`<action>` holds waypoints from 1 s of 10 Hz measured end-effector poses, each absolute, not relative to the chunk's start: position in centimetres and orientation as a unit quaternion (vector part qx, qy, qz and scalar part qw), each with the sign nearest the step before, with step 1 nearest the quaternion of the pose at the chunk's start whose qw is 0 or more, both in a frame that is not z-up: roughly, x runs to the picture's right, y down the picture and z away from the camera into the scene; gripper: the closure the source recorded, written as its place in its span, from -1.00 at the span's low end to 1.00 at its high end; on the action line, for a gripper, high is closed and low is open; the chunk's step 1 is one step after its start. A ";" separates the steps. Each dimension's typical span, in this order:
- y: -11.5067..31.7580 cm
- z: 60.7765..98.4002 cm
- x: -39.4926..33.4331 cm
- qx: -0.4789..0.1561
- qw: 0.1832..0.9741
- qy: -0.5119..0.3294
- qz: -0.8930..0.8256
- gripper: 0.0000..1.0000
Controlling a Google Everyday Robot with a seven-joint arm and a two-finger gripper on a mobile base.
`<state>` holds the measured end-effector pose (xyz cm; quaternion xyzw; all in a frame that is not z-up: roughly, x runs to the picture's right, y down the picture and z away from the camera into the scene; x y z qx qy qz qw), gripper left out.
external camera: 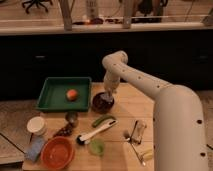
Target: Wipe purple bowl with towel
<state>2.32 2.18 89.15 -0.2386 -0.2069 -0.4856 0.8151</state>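
The purple bowl [102,102] is dark and sits on the wooden table [127,112], just right of the green tray. My gripper [106,95] hangs straight down from the white arm and reaches into the bowl's top. A towel is not clearly visible at the gripper or in the bowl. A folded blue cloth [34,148] lies at the table's front left corner.
The green tray [55,100] holds an orange fruit [72,94]. A white cup [36,125], an orange bowl [58,152], a green cup [96,147], a green cucumber-like item [103,120], a white-handled brush [95,132] and utensils [136,132] lie in front.
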 end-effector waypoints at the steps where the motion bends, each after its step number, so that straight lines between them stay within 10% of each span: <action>1: 2.3 88.9 0.9 -0.235 0.806 -0.214 -0.500 1.00; 10: 6.9 86.1 3.7 -0.241 0.794 -0.230 -0.508 1.00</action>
